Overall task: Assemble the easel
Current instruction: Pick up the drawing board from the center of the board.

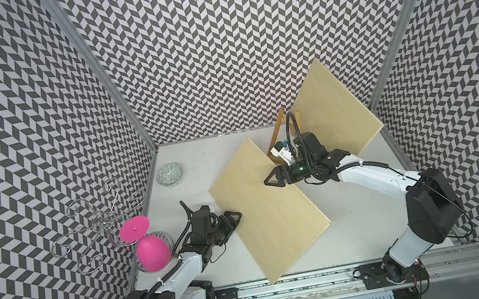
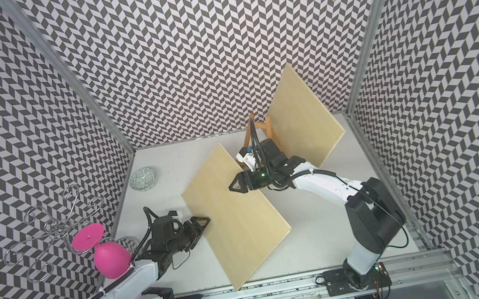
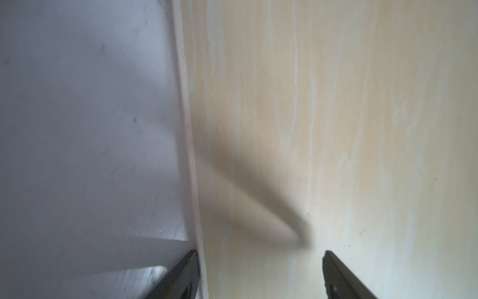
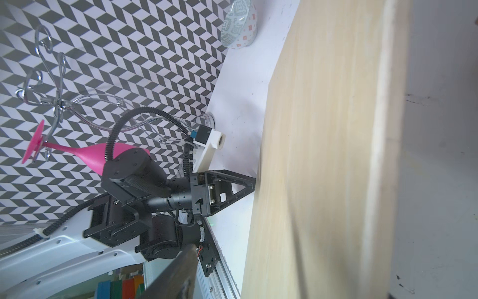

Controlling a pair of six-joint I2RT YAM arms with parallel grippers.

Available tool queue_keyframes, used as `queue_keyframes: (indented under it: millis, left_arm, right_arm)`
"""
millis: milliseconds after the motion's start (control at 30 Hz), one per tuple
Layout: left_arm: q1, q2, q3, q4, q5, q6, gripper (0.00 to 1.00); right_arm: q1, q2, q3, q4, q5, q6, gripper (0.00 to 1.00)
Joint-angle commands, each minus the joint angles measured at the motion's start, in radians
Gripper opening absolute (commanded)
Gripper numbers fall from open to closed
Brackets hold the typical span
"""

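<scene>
Well, the board [image 1: 269,215] sits slanted between the two arms, one corner out past the front edge of the counter [image 1: 363,235]. The left end effector [image 1: 238,215] points at the board's nearer long edge with its fingers [image 3: 185,274] well apart: one is just off the edge and one is over the face, with nothing clamped that I can see. The right end effector [image 1: 270,183] is at the opposite edge. Its wrist view shows the board running across in front of it, but I can't tell whether it bites or merely straddles. The easel [image 1: 280,124] stands just behind the right end effector, with a second board [image 1: 335,113] leaning on it.

My worry is the grip. If only one side truly holds, the board could pivot and slide off, or swing back into the easel and tip it, second board and all. The right wrist itself crowds the easel's legs. Behind the left end effector a pink glass [image 1: 152,255] hangs on a wire rack [image 1: 100,214], close by that arm, and a bowl [image 1: 169,174] lies further off to the side
</scene>
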Motion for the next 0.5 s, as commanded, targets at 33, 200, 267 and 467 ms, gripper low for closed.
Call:
queue_keyframes:
  millis: [33,200,267,467]
  left_arm:
    - [-0.012,-0.013,-0.016,-0.019,0.022,-0.023,0.75]
    - [-0.016,-0.048,-0.034,0.007,0.032,-0.048,0.75]
    - [-0.02,-0.061,-0.042,0.021,0.035,-0.063,0.75]
    - [-0.048,-0.089,-0.054,0.052,0.036,-0.099,0.74]
  right_arm:
    - [0.071,-0.033,0.075,-0.036,0.033,-0.034,0.71]
    - [0.127,-0.022,0.147,-0.099,0.102,-0.055,0.66]
    - [0.161,-0.015,0.183,-0.128,0.147,-0.069,0.66]
    - [0.238,0.007,0.263,-0.231,0.303,-0.07,0.59]
